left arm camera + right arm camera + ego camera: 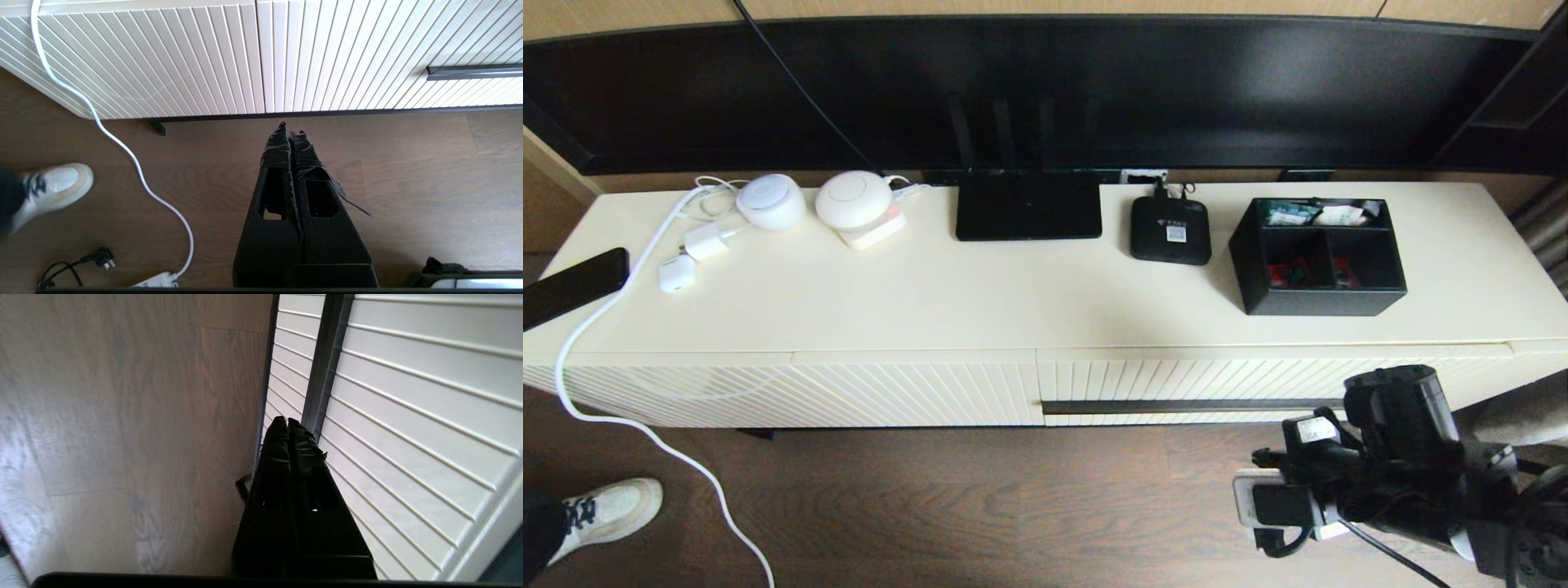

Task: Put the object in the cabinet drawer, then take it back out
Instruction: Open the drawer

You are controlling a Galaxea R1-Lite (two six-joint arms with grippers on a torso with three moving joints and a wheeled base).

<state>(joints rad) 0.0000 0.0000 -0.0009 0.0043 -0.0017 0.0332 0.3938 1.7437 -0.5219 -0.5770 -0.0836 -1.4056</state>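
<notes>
The black organizer box [1319, 257], its three compartments holding colourful packets, stands on the right of the cream cabinet top [980, 302]. Below it the cabinet drawer [1258, 380] is pushed in, its dark bar handle [1176, 406] running along the ribbed front. My right arm [1388, 465] hangs low in front of the drawer's right part. In the right wrist view the right gripper [288, 421] is shut on nothing, its tips close beside the handle [325, 363]. The left gripper [291, 128] is shut and empty above the wooden floor, before the cabinet's base, left of the handle [474, 72].
A flat router [1027, 204], a small set-top box [1170, 230], white round devices [854, 200] and chargers sit on the cabinet top. A white cable [605, 327] trails down to the floor. A person's shoe [605, 510] is at the lower left. The handleless ribbed panel [143, 61] is left of the drawer.
</notes>
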